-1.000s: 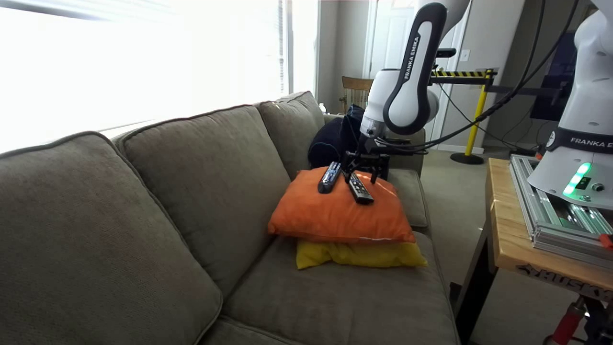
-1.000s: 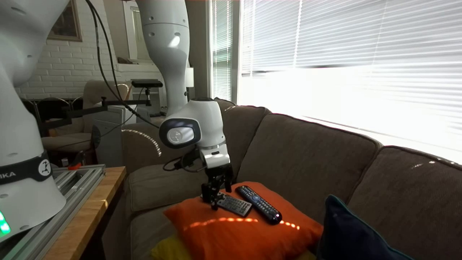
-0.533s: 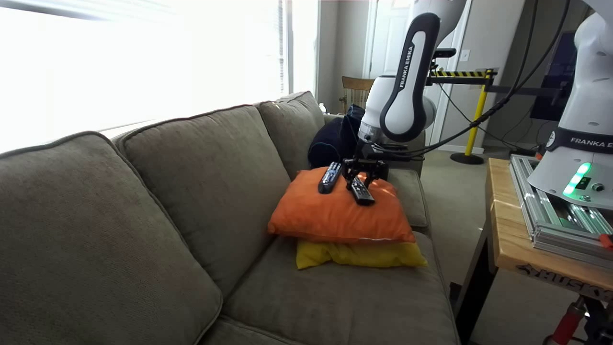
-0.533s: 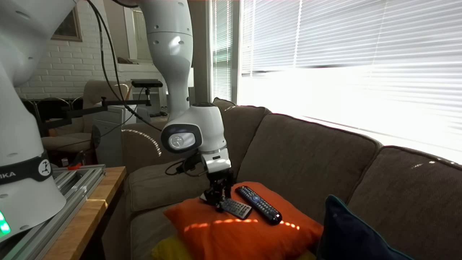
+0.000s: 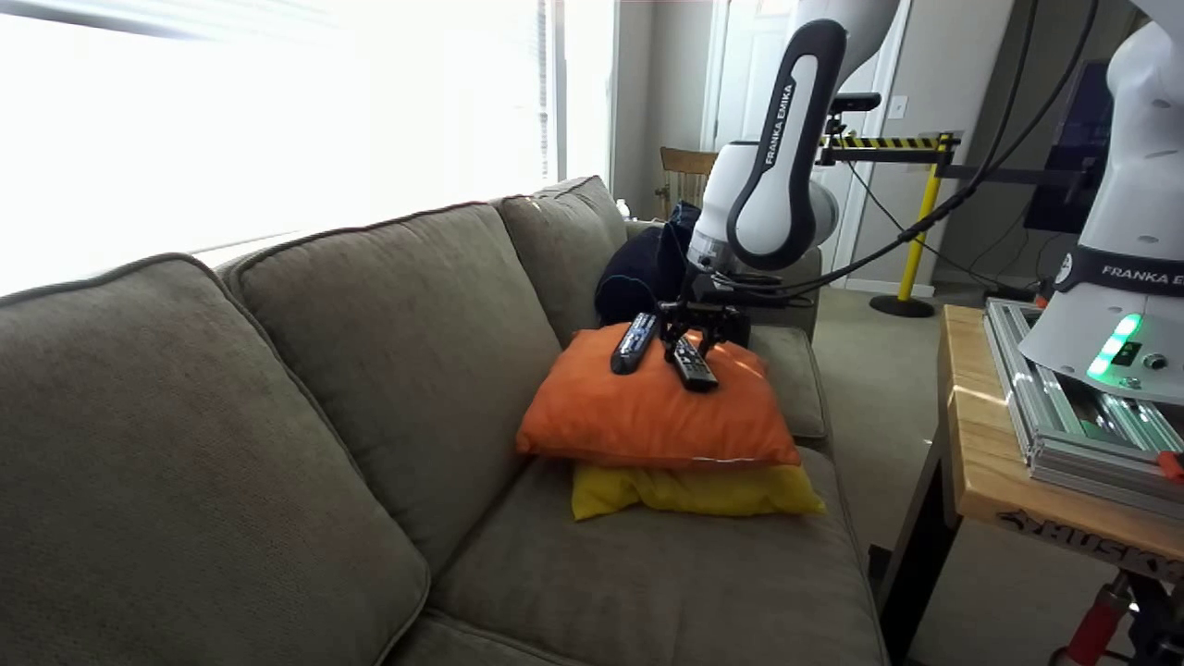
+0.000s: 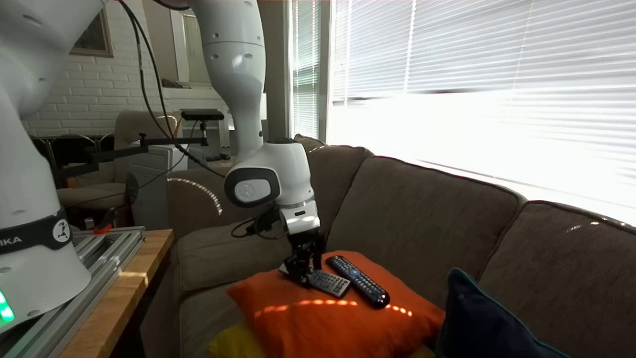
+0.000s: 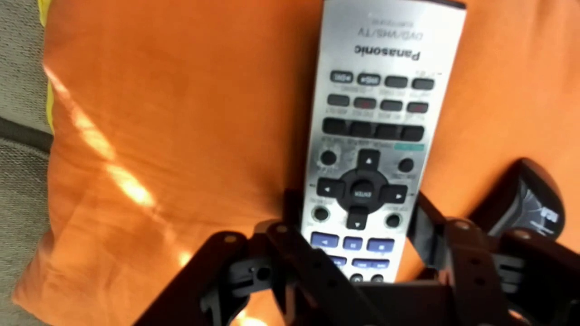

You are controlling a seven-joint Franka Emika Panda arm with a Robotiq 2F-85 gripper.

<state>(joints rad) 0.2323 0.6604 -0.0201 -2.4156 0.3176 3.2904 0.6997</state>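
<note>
The silver remote (image 7: 374,140) reads "Panasonic DVD/VHS/TV" — the arm (image 5: 786,139) "FRANKA EMIKA", the workbench (image 5: 983,444) "HUSKY".

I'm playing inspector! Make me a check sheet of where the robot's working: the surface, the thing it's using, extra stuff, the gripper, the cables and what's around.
Surface: orange pillow, stacked on a yellow pillow on the couch.
Job's thing: silver remote, buttons up; it appears to rest on the orange pillow.
Clutter: black remote beside it on the same pillow; navy pillow nearby on the couch.
Gripper: jaws closed on the silver remote's two long edges.
Cables: dark cables hang beside the arm and run down toward the gripper.
Surroundings: window blinds behind the couch; wooden bench under the robot base.
Spills: nothing seen.
</note>
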